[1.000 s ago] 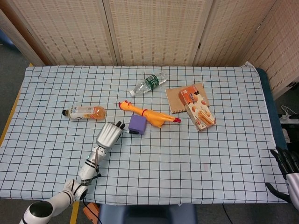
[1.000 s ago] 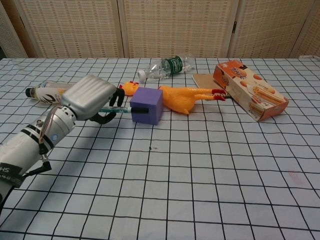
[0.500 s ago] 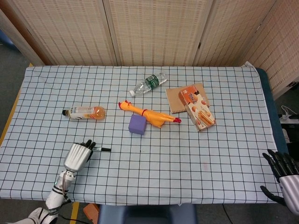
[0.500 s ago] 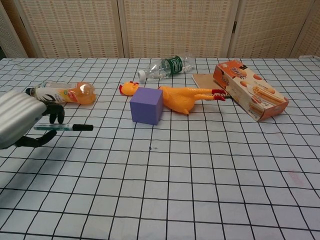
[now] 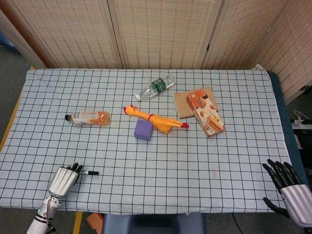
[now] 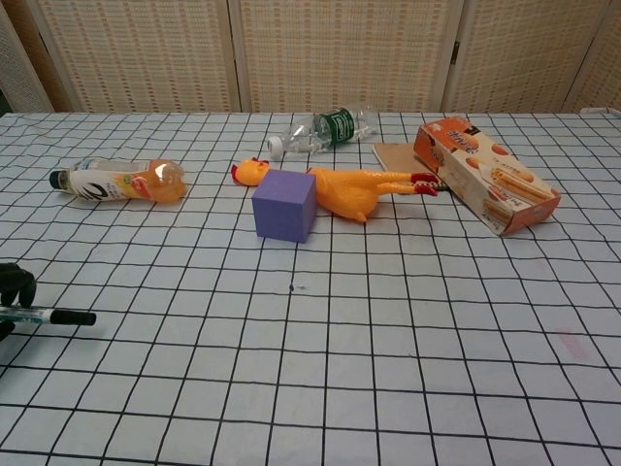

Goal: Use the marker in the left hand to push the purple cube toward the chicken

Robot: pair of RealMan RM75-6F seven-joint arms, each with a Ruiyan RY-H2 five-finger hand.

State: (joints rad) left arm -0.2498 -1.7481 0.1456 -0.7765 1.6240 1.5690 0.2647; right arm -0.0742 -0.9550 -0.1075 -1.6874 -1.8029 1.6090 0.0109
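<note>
The purple cube (image 5: pixel 143 130) (image 6: pixel 284 205) sits mid-table, touching the yellow rubber chicken (image 5: pixel 155 119) (image 6: pixel 351 189) that lies behind and to its right. My left hand (image 5: pixel 63 179) (image 6: pixel 12 288) is near the table's front left corner, far from the cube, gripping a marker (image 5: pixel 88 172) (image 6: pixel 53 316) whose black tip points right. My right hand (image 5: pixel 287 187) hangs off the table's front right corner with fingers spread and nothing in it.
An orange drink bottle (image 5: pixel 88 117) (image 6: pixel 116 183) lies at the left. A clear water bottle (image 5: pixel 155 87) (image 6: pixel 322 129) lies at the back. A snack box (image 5: pixel 205 113) (image 6: pixel 485 187) and a brown notebook (image 5: pixel 183 102) are at the right.
My left hand has pulled back from the cube to the front left corner, still holding the marker. The cube stays against the chicken. My right hand has moved slightly further into view.
</note>
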